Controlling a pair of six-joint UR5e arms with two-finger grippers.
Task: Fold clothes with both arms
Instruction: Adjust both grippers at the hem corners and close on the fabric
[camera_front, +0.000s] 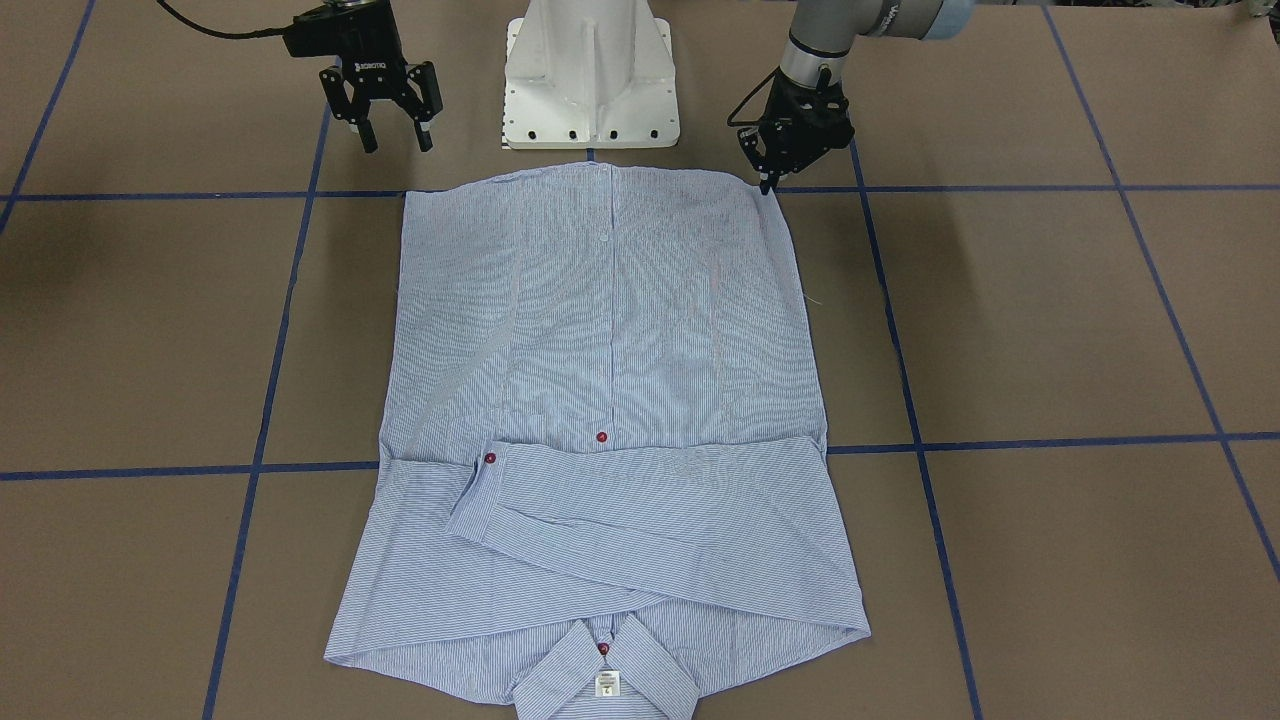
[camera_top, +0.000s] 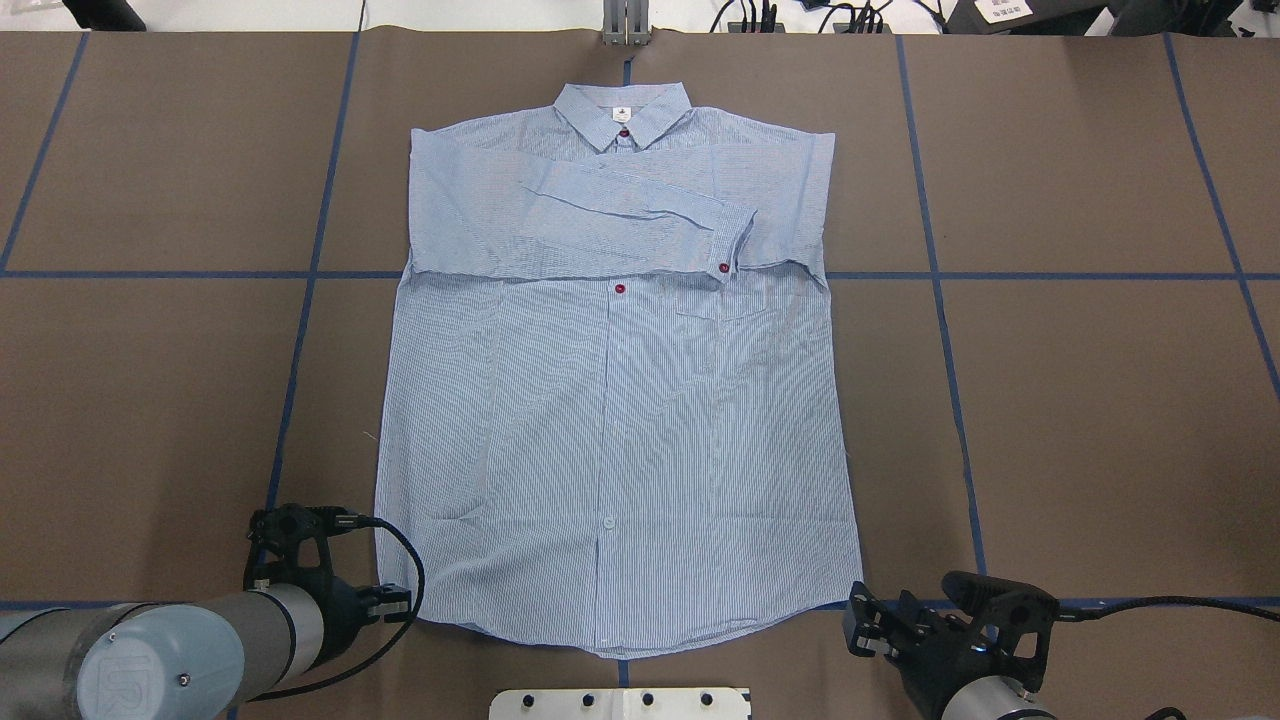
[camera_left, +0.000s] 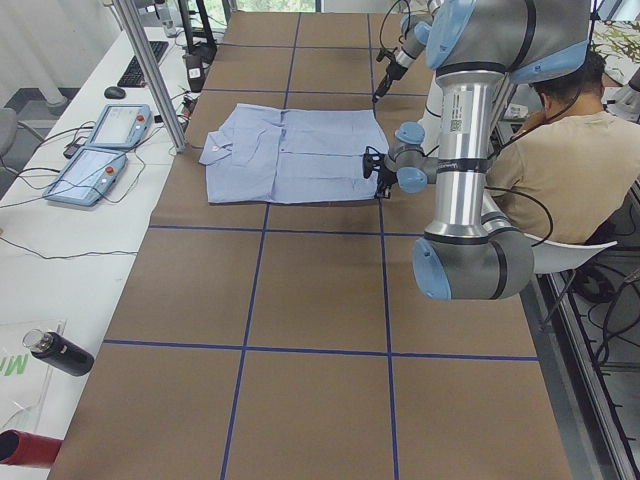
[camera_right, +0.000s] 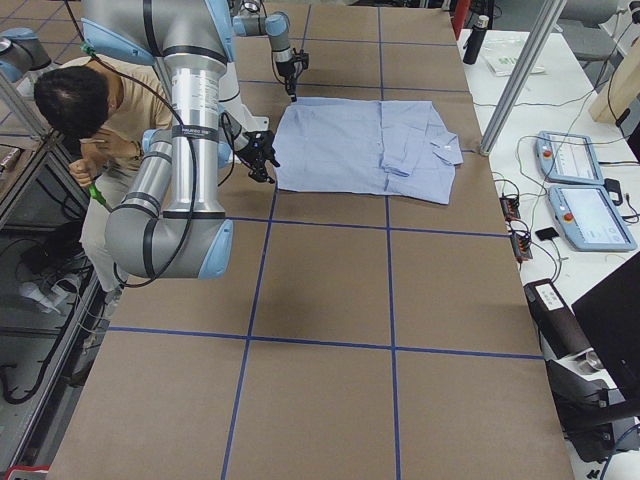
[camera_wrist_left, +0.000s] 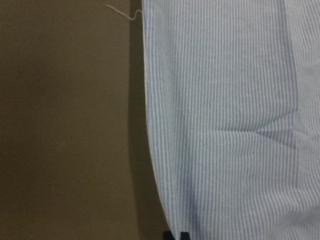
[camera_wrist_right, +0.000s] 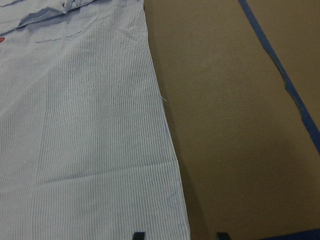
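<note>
While the shirt (camera_front: 610, 330) lies flat and face up on the brown table (camera_front: 1050, 320), its collar (camera_front: 605, 675) is farthest from the robot and its hem is toward the white pedestal (camera_front: 590, 80). Both sleeves (camera_front: 650, 500) are crossed over the chest, so I judge that bringing the hem up toward the collar is the step in hand.

Your left gripper (camera_front: 767, 180) is down at its hem corner with the fingers drawn close together. The left wrist view shows the two tips nearly meeting right at the cloth's edge, but you cannot tell from here whether any fabric is between them. Your right gripper (camera_front: 397, 138) hangs above the table with its fingers spread wide, a little back from the other hem corner and not touching it (in the right wrist view that corner lies between the two tips).

Watch the mismatch. If the left gripper lifts alone, the hem would rise on one side only, skewing the body and likely sliding the crossed sleeves out of place. If that pinch has caught only the top layer, or nothing, the corner would drop mid-carry and the fold would land crooked. On the right, closing outboard of the edge would grab bare table, and closing too far in would bunch the thin cloth into a ridge. A loose thread (camera_wrist_left: 122, 12) further along the side edge could snag a finger.
</note>
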